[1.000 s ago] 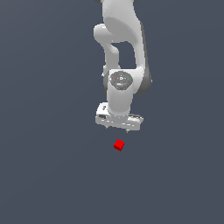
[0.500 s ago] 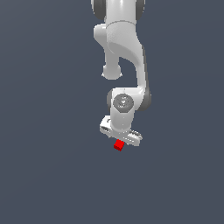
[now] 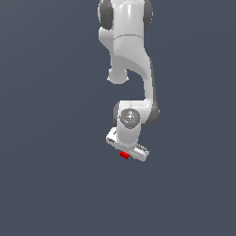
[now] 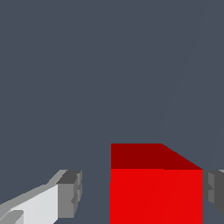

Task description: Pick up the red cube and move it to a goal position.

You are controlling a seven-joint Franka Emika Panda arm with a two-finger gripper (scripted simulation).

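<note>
Your arm (image 3: 131, 69) hangs nearly straight down, its wrist (image 3: 130, 119) bent so the hand points at the floor. You have the gripper (image 4: 142, 197) spread wide around the red cube (image 4: 155, 192): one finger (image 4: 70, 192) stands apart from the cube's side, the other finger (image 4: 215, 192) sits just beside its opposite face. From outside, the gripper body covers most of the cube.

Plain dark grey-blue ground (image 3: 46, 138).

- Flat, even render light; dim grey-blue backdrop, no glare.
- Arm (image 3: 131, 69) shaded on its right side.
- Cube (image 4: 156, 192): top face brighter than sides.
- Edges sharp, no blur.
</note>
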